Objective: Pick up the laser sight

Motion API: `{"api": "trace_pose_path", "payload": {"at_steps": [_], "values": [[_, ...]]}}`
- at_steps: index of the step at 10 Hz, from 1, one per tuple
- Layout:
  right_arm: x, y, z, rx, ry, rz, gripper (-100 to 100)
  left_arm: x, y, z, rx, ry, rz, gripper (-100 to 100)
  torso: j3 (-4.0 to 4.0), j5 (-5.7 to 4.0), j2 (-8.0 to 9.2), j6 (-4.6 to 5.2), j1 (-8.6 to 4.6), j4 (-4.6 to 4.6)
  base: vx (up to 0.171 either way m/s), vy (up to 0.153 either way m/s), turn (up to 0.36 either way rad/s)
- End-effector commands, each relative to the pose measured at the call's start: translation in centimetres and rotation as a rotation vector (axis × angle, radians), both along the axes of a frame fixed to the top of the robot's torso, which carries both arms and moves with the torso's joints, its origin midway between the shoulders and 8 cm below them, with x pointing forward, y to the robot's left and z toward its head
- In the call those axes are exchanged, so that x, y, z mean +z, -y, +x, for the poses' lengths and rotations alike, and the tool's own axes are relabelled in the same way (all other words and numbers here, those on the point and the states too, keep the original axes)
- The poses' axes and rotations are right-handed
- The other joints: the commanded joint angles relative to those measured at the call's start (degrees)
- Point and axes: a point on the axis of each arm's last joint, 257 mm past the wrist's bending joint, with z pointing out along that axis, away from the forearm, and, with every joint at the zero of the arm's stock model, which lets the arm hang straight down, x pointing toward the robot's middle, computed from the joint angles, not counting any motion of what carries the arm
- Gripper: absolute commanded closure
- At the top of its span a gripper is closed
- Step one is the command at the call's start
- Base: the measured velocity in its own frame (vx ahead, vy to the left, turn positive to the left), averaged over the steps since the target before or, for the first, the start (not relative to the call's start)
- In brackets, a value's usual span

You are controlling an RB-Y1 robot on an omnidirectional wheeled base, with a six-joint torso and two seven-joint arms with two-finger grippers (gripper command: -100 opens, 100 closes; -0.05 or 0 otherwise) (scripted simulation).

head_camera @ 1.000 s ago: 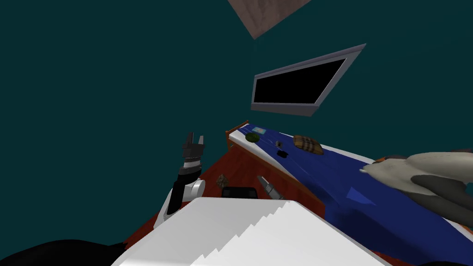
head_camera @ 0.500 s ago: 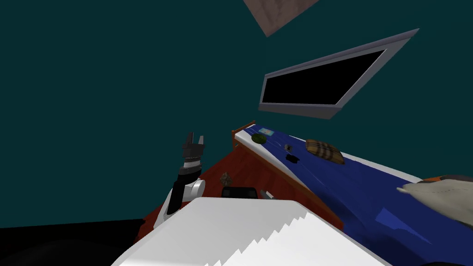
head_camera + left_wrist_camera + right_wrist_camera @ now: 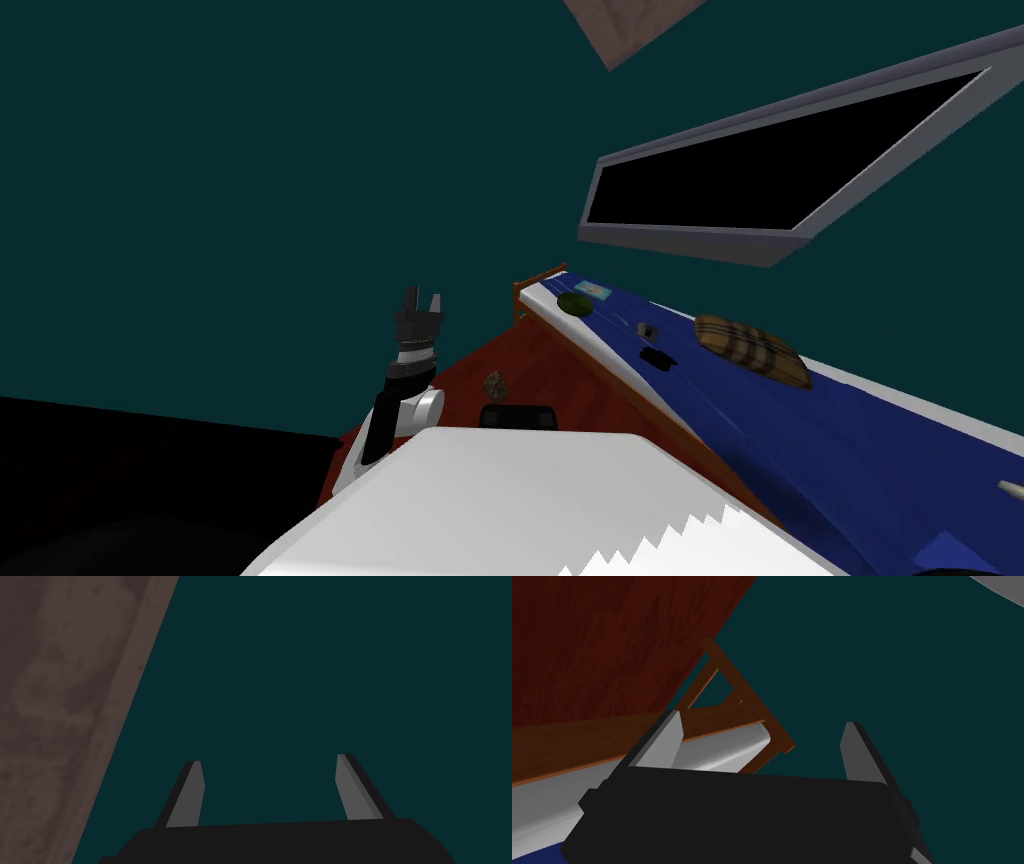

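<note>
Where the head camera looks: a bed (image 3: 800, 440) with a blue cover runs from the far middle to the near right, over a red-brown floor (image 3: 470, 355).
Laser sight (image 3: 658, 357): small and black, lying on the blue cover toward the bed's far end; it is probably the task's thing, though too small to be sure.
Neighbours on the cover: a small grey thing (image 3: 645, 329) lies just beyond it, a green round thing (image 3: 573, 303) farther off to the left, and a plaid pillow (image 3: 750, 345) to its right.
Floor thing: a small brown lump (image 3: 495, 383) lies left of the bed.
Window (image 3: 770, 170): grey-framed on the teal wall above the bed, with a black area inside.
Left gripper (image 3: 423, 295): held up on the left over the floor, well apart from the laser sight.
Left wrist view: left gripper (image 3: 268, 758) has its fingers spread, with nothing between them.
Right wrist view: right gripper (image 3: 763, 718) has its fingers spread, gripping nothing.
Beyond the right fingers: the bed's wooden corner frame (image 3: 747, 706) and its white edge (image 3: 727, 751), with the floor past them.
</note>
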Motion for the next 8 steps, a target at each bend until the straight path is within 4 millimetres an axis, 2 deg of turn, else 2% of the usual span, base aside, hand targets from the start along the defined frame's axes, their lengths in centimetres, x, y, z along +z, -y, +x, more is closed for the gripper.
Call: {"api": "trace_pose_path", "payload": {"at_steps": [1, 2, 3, 4, 5, 6, 7, 8], "values": [[-1.2, 2.0, -2.2, 0.032, -0.045, -0.057, -100, 0.0, 0.0, 0.0, 0.000, 0.000, 0.000, 0, 0.00, 0.00, 0.00, 0.00, 0.00, 0.00, 0.016, 0.003, 0.161], [-2.9, 4.3, -4.8, 0.054, -0.109, -0.128, -100, 0.0, 0.0, 0.0, 0.000, 0.000, 0.000, 0, 0.00, -0.01, 0.00, 0.04, -0.03, 0.00, 0.019, 0.006, 0.308], [-2.9, 5.0, -5.1, 0.075, -0.116, -0.145, -100, 0.0, 0.0, 0.0, 0.000, 0.000, 0.000, 0, -0.01, 0.00, -0.01, 0.00, -0.03, -0.01, 0.016, -0.006, 0.133], [-4.2, 7.7, -7.6, 0.103, -0.176, -0.219, -100, 0.0, 0.0, 0.0, 0.000, 0.000, 0.000, 0, -0.01, -0.01, -0.01, 0.05, -0.05, 0.00, 0.020, -0.009, 0.279], [-4.1, 8.3, -7.7, 0.118, -0.180, -0.232, -100, 0.0, 0.0, 0.0, 0.000, 0.000, 0.000, 0, -0.02, -0.01, -0.03, 0.00, -0.08, 0.00, 0.021, -0.015, 0.130], [-5.0, 11.0, -10.0, 0.144, -0.235, -0.302, -100, 0.0, 0.0, 0.0, 0.000, 0.000, 0.000, 0, -0.02, -0.03, -0.04, 0.05, -0.09, 0.00, 0.024, -0.015, 0.222], [-4.8, 11.7, -10.1, 0.162, -0.240, -0.317, -100, 0.0, 0.0, 0.0, 0.000, 0.000, 0.000, 0, -0.03, -0.01, -0.05, 0.01, -0.10, -0.01, 0.019, -0.020, 0.158], [-5.4, 14.7, -12.2, 0.194, -0.290, -0.392, -100, 0.0, 0.0, 0.0, 0.000, 0.000, 0.000, 0, -0.03, -0.04, -0.05, 0.04, -0.11, 0.00, 0.023, -0.027, 0.255]]}}
